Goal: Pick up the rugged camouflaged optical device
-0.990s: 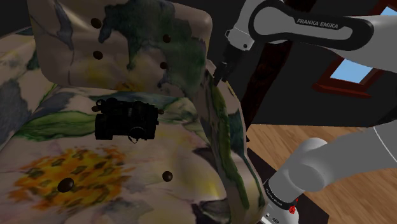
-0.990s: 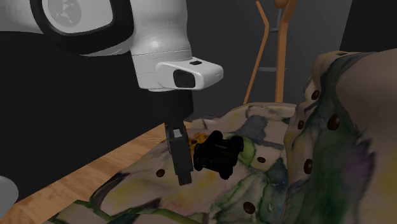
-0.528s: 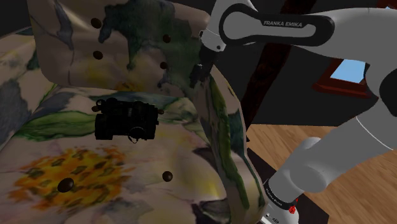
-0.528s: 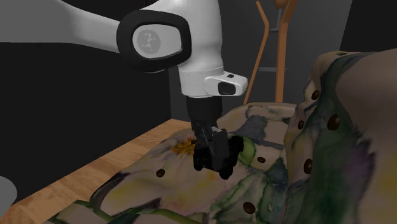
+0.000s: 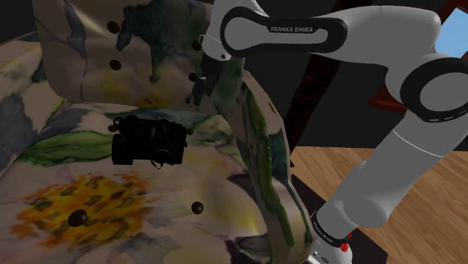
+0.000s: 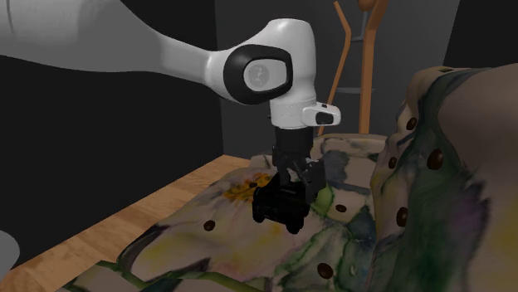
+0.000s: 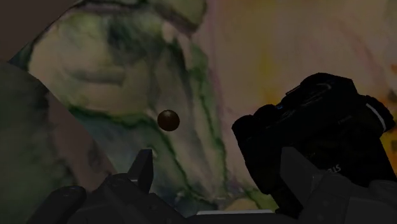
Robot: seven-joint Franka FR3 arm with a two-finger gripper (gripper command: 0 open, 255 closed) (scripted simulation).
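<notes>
Wrist view shows the two black fingers (image 7: pixel 144 170) standing apart, so the gripper (image 7: pixel 217 167) is open and holds nothing. Between them lie floral upholstery with one brown button (image 7: pixel 168 119) and one end of the binoculars. The binoculars (image 7: pixel 318 130), dark and nearly black, lie mostly beyond one finger with only one end in the gap, so the hand is off to one side of the target.

From the second exterior view the gripper hangs just above the binoculars, and whether a fingertip already touches the body cannot be told. From the shoulder view the binoculars lie on the seat cushion (image 5: pixel 214 176) of a floral armchair, near its backrest (image 5: pixel 79 52), with the hand above them towards the shoulder view's right. The white arm (image 5: pixel 300 30) reaches in over the armrest (image 5: pixel 262 150).

The main risk appears to be the sideways offset. If the hand drops straight down from here, one finger would likely land on top of the binoculars and press them into the soft cushion. It could also tip or roll them away. Closing at this spot would probably pinch fabric or clip only an edge of the housing. The lumpy twin-barrel shape gives few flat faces, so a grip taken off-centre could slip as the arm lifts. The arm also passes close over the armrest, and a lower reach might brush it.
</notes>
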